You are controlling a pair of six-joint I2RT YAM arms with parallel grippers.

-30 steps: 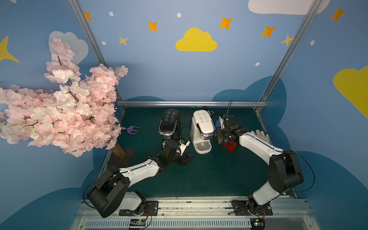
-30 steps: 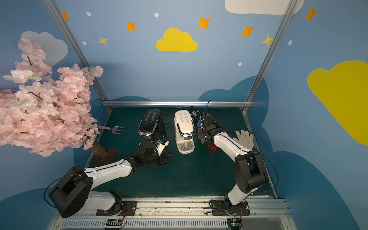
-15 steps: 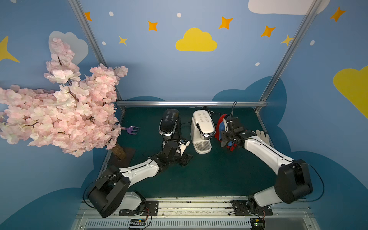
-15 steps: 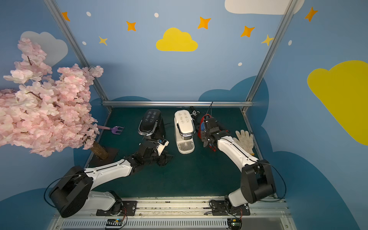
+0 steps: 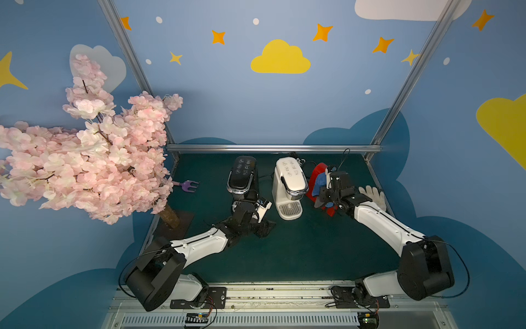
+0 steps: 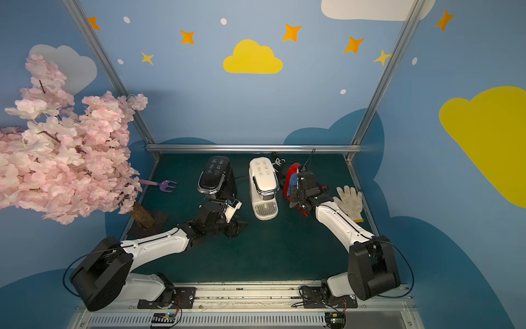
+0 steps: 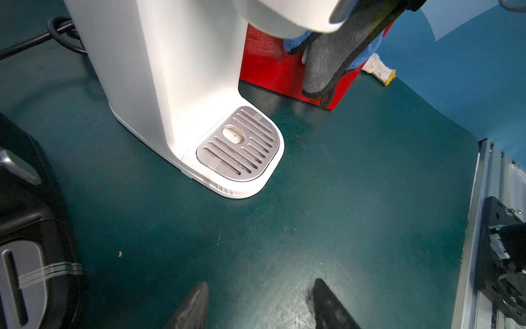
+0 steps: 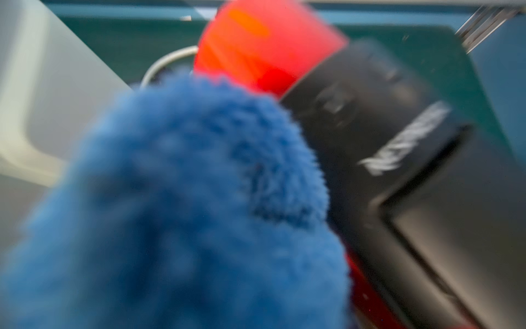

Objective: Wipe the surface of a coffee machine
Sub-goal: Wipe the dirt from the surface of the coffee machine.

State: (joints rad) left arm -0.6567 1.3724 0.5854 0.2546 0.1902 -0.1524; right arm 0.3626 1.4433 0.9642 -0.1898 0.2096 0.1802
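A: Top views first?
B: In both: right pincer [image 5: 324, 195] clenched on a blue-grey cloth [image 5: 319, 182], raised to the right of the red machine [image 5: 318, 171]. Against the red one's side or just beside it; cannot tell which. Then left pincer [image 5: 263, 228], low over the bench [image 5: 299, 250], in front of the black machine [image 5: 242, 178]. Also a glove [image 5: 373, 193], flat at the bench's right edge.
A: Left wrist?
B: Released: fingers [image 7: 193, 304] apart, only bare bench between them. Ahead, the white machine's drip tray [image 7: 239, 145]. Behind it the red machine, with the cloth's grey side hanging in front.
A: Right wrist?
B: Blurred. Blue pile across most of the frame, red machine behind, white machine at the edge. No sight of the pincer itself.
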